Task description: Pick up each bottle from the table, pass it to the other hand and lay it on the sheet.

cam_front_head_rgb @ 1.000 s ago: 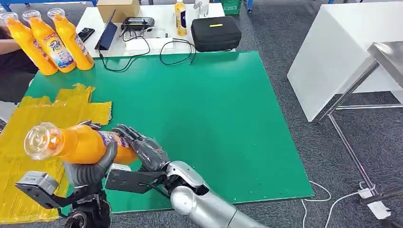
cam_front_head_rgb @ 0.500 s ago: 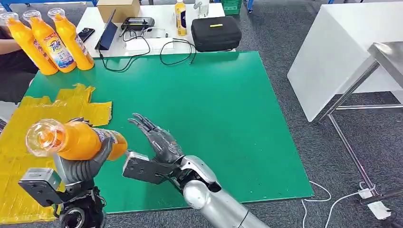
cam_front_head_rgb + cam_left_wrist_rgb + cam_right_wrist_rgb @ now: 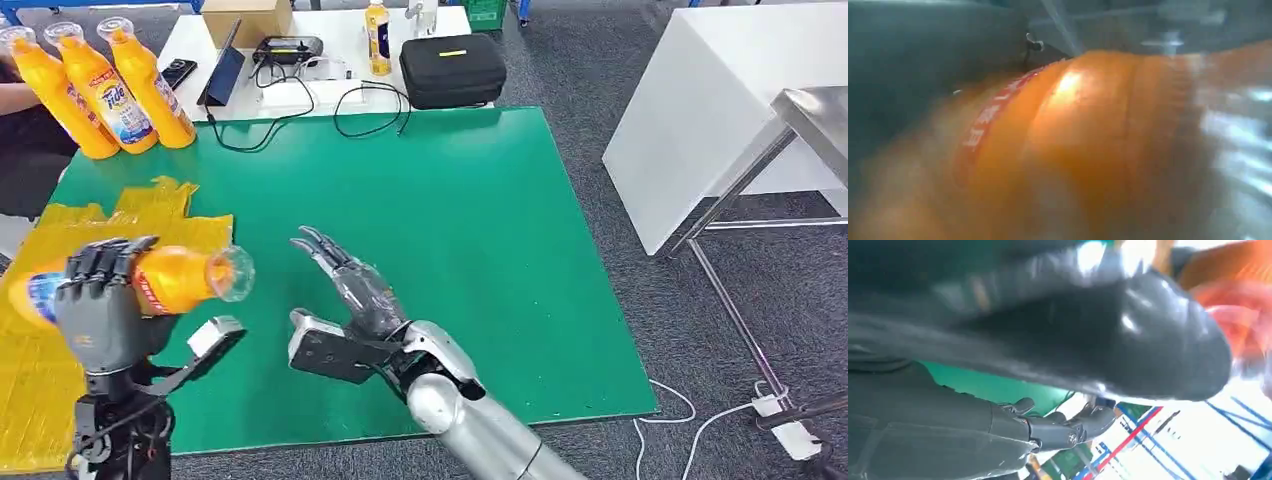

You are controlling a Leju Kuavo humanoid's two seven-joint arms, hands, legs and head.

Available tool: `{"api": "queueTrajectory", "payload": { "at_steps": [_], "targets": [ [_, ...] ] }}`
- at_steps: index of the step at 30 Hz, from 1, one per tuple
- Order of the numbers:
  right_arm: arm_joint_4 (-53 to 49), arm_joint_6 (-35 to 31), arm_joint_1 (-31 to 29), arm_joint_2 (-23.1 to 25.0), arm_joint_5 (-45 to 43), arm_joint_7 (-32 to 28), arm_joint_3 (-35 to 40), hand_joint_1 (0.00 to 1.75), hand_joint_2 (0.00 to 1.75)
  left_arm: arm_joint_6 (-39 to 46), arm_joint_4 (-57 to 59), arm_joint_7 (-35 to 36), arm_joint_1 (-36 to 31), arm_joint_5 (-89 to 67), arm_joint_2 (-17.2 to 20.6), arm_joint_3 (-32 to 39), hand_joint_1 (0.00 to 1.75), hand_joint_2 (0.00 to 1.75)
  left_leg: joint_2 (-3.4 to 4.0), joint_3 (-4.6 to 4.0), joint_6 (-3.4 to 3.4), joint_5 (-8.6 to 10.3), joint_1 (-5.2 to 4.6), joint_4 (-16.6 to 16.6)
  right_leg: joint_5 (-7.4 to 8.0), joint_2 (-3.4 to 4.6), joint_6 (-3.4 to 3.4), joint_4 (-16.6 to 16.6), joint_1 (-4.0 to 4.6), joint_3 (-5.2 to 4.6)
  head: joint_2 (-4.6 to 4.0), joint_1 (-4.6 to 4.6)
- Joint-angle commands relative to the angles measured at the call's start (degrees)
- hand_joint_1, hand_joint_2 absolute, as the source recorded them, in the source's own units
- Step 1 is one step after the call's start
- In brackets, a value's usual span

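Note:
My left hand (image 3: 100, 310) grips an orange detergent bottle (image 3: 180, 278) above the yellow sheet (image 3: 30, 370), the bottle lying sideways with its clear cap toward the right. The same orange bottle (image 3: 1083, 145) is a blurred mass close to the left wrist camera. My right hand (image 3: 355, 290) hovers over the green mat (image 3: 480, 230) with its fingers spread and nothing in them, a short way right of the bottle's cap. Three more orange bottles (image 3: 100, 85) stand upright at the mat's far left corner.
Behind the mat, a white table carries a black case (image 3: 452, 68), a tablet (image 3: 225, 68), cables and a small yellow bottle (image 3: 377, 38). A white block (image 3: 700, 130) and a metal table leg (image 3: 725, 290) stand to the right. A person's arm (image 3: 25, 100) shows at the far left.
My left hand has turned the bottle round, so its cap now points right instead of left. My right hand has let go of it and drawn away to the right, fingers spread.

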Motion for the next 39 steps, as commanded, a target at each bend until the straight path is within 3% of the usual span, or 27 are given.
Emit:
{"api": "queueTrajectory", "payload": {
  "at_steps": [1, 4, 6, 8, 9, 11, 13, 16, 18, 20, 39],
  "targets": [
    [-4.4, -1.0, 0.3, -7.6, -1.2, -0.6, 0.1, 0.0, 0.0, 0.2, 5.5, 10.3, -2.3, -8.5, 6.6, 4.8, 1.75, 1.75, -0.23, 0.23, -0.12, 0.02, 0.11, -0.2, -0.03, -0.29, -0.08, -0.2, 0.12, 0.34, 0.02, 0.02],
    [-8.1, -1.0, 3.0, -11.9, -2.6, -1.3, -1.5, 0.0, 0.0, 0.2, 8.6, 21.1, -1.2, -10.7, 13.8, -3.8, 1.75, 1.75, -0.24, 0.07, -0.06, 0.04, 0.05, -0.1, 0.0, -0.28, -0.04, -0.1, 0.05, 0.19, 0.0, 0.02],
    [-10.5, -0.4, 5.5, -15.0, -2.3, -2.6, -2.7, 0.0, 0.0, 0.2, 12.2, 35.1, -0.9, -10.7, 22.4, -16.0, 1.75, 1.75, -0.43, 0.17, -0.09, 0.08, 0.08, -0.2, -0.03, -0.5, -0.06, -0.2, 0.08, 0.36, 0.02, 0.04],
    [-10.7, 0.1, 5.6, -15.0, -2.8, -3.6, -3.0, 0.0, 0.0, 0.2, 16.0, 45.2, -2.4, -10.7, 27.6, -24.7, 1.75, 1.75, -0.57, 0.41, -0.21, 0.14, 0.18, -0.4, -0.02, -0.72, -0.15, -0.5, 0.18, 0.67, 0.0, 0.02],
    [-10.2, 0.3, 4.9, -14.2, -2.8, -3.5, -2.9, 0.0, 0.0, 0.2, 18.2, 48.0, -3.3, -10.7, 28.8, -27.5, 1.75, 1.75, -0.69, 0.0, -0.1, 0.13, 0.05, -0.1, -0.08, -0.75, -0.07, -0.2, 0.05, 0.24, 0.0, 0.02],
    [-9.0, 0.9, 3.5, -13.3, -2.7, -2.8, -2.2, 0.0, 0.0, 0.2, 18.9, 49.5, -2.1, -10.7, 28.3, -27.7, 1.75, 1.75, -0.8, 0.12, -0.15, 0.13, 0.07, -0.1, -0.09, -0.87, -0.11, -0.2, 0.1, 0.37, 0.0, 0.04],
    [-7.5, 0.9, 2.1, -11.5, -2.7, -2.0, -1.8, 0.0, 0.0, 0.2, 22.3, 45.3, -3.5, -10.7, 27.7, -24.0, 1.75, 1.75, -0.22, 0.14, -0.13, 0.04, 0.02, -0.1, -0.01, -0.26, -0.1, -0.1, 0.04, 0.17, 0.0, 0.02],
    [-5.4, 1.3, -0.8, -9.7, -3.4, -1.2, -0.4, 0.0, 0.0, 0.2, 26.1, 48.2, -2.3, -9.6, 30.3, -27.1, 1.75, 1.75, 0.07, 0.24, -0.15, 0.0, 0.06, -0.2, 0.03, -0.03, -0.11, -0.1, 0.03, 0.24, 0.0, 0.04],
    [-5.1, 1.4, -1.1, -9.6, -3.4, -1.0, -0.3, 0.0, 0.0, 0.2, 27.9, 47.8, -3.5, -8.7, 30.7, -27.5, 1.75, 1.75, 0.06, 0.09, -0.1, 0.02, 0.03, -0.1, 0.01, -0.07, -0.08, 0.0, 0.0, 0.09, 0.0, 0.04],
    [-4.8, 1.6, -1.8, -10.0, -3.8, -0.8, 0.4, 0.0, 0.0, 0.2, 30.5, 42.5, -3.4, -10.5, 28.6, -21.7, 1.75, 1.75, 0.02, 0.14, -0.12, 0.01, 0.05, -0.1, -0.01, -0.11, -0.09, 0.0, 0.02, 0.15, 0.0, 0.02],
    [-4.8, 1.1, -0.8, -11.3, -4.1, -1.7, 1.5, 0.0, 0.0, 0.2, 36.5, 42.0, -3.6, -10.7, 29.4, -21.6, 1.75, 1.75, -0.12, 0.17, -0.13, 0.01, 0.1, -0.1, -0.01, -0.21, -0.09, -0.1, 0.08, 0.27, 0.0, 0.02]
  ]
}}
